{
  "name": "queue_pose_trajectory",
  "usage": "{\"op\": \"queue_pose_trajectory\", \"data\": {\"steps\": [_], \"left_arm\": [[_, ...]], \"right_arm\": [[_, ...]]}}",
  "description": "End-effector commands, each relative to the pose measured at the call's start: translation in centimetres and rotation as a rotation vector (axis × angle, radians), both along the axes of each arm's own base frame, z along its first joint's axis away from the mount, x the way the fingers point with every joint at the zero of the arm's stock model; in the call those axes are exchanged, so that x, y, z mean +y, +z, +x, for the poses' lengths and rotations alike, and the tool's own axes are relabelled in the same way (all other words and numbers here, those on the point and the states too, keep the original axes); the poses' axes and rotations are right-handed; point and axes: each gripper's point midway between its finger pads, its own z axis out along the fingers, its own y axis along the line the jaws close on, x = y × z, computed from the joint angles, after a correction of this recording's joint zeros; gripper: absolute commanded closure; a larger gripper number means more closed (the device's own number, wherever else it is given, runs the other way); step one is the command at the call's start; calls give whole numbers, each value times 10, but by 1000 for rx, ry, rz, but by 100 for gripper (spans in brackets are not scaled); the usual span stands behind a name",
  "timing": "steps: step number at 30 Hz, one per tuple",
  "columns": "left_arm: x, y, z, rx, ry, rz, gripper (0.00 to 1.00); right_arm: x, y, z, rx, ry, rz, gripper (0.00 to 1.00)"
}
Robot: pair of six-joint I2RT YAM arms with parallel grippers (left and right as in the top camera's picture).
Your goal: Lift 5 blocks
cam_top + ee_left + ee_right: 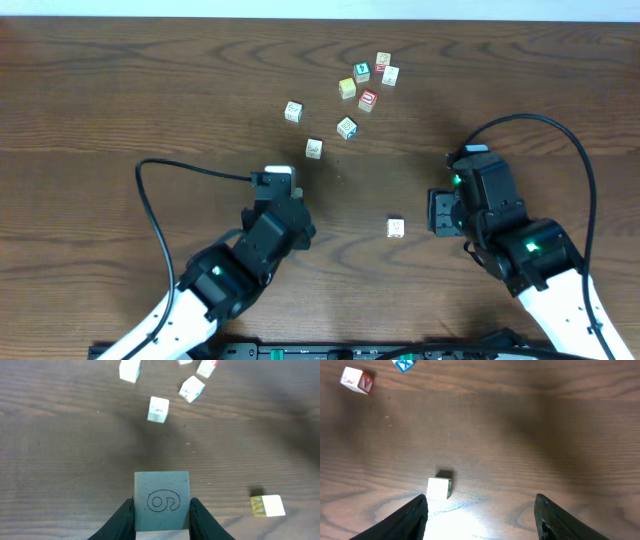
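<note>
Left gripper clamps a block at lower centre. Right gripper stands wide, with another block just beside it at lower left.

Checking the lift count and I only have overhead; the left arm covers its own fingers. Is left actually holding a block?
Observer: Yes. The left wrist view shows the left gripper shut on a numbered block, with an outlined 6 or 9 on the face toward the camera.
Operator: Is the right side gripping that lone block?
Observer: No. In the right wrist view the right gripper is open. The lone block lies on the table close beside one finger, well off centre.
Operator: Any colour on it?
Observer: The left wrist view shows a yellow side face with small marks.
</note>
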Motion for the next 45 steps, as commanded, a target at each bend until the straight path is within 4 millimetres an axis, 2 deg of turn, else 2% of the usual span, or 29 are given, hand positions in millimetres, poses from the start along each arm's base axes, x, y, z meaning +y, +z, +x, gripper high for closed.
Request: {"op": "queue_pose_trajectory", "data": {"steps": [1,8,16,28,32,36,40,45], "left_arm": [[2,2,-8,-32,3,13,93],[-10,-8,-24,2,-14,-21,92],[-6,-45,-35,87,37,-42,93],[-52,-76,-36,180,-78,-141,92],[-61,-96,-36,231,-90,-129,92],[-79,-116,-43,302,-148,-154,92],[-83,-130,-42,323,-148,-145,92],[-95,-127,-43,327,-185,-191,92]], "right_arm": [[-6,15,2,-50,-18,-4,34],[-8,16,1,-52,-26,-7,34],[-9,15,0,-48,-36,-2,34],[-9,15,0,-47,-39,-1,29],[-9,15,0,-47,-39,-1,28],[-8,16,2,-52,-39,1,26],[-9,16,2,-54,-42,-3,25],[-9,16,2,-55,-43,-3,25]]}}
